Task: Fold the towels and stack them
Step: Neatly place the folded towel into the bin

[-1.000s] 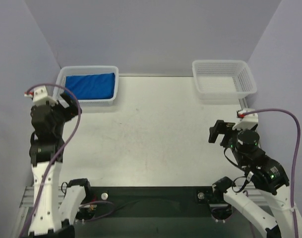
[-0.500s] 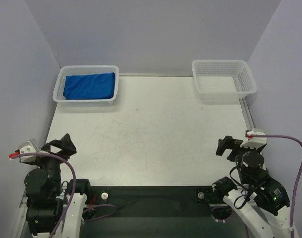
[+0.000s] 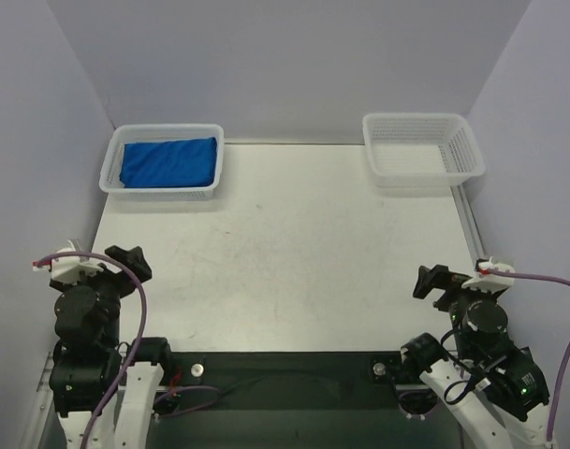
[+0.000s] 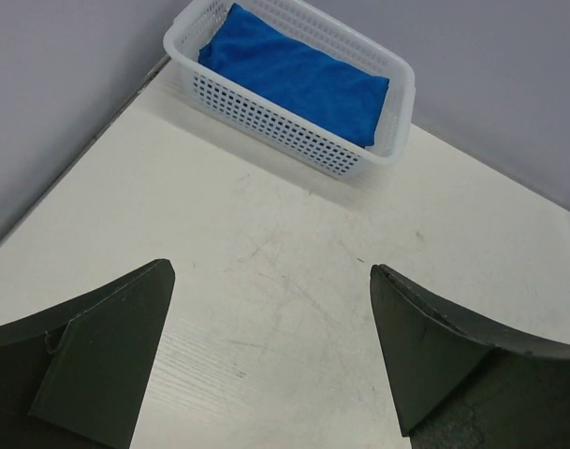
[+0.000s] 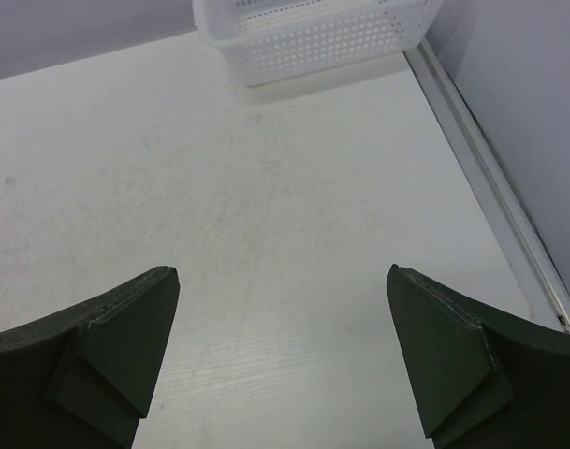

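Observation:
Folded royal-blue towels (image 3: 168, 163) lie in the white mesh basket (image 3: 159, 192) at the table's far left corner; the left wrist view shows the towels (image 4: 294, 75) filling that basket (image 4: 285, 136). My left gripper (image 3: 125, 260) hovers high over the near left of the table, far from the basket, open and empty (image 4: 271, 269). Over the near right edge my right gripper (image 3: 434, 281) is also open, with only bare table between its fingers (image 5: 283, 271).
A second white mesh basket (image 3: 422, 150), with nothing in it, stands at the far right corner and shows at the top of the right wrist view (image 5: 313, 33). The white table (image 3: 285, 243) has purple walls on three sides and a metal rail (image 5: 490, 187) along its right edge.
The left arm has drawn back from beside the towel basket to the near left of the table. The right arm has pulled back toward the near right. Both grippers stayed open.

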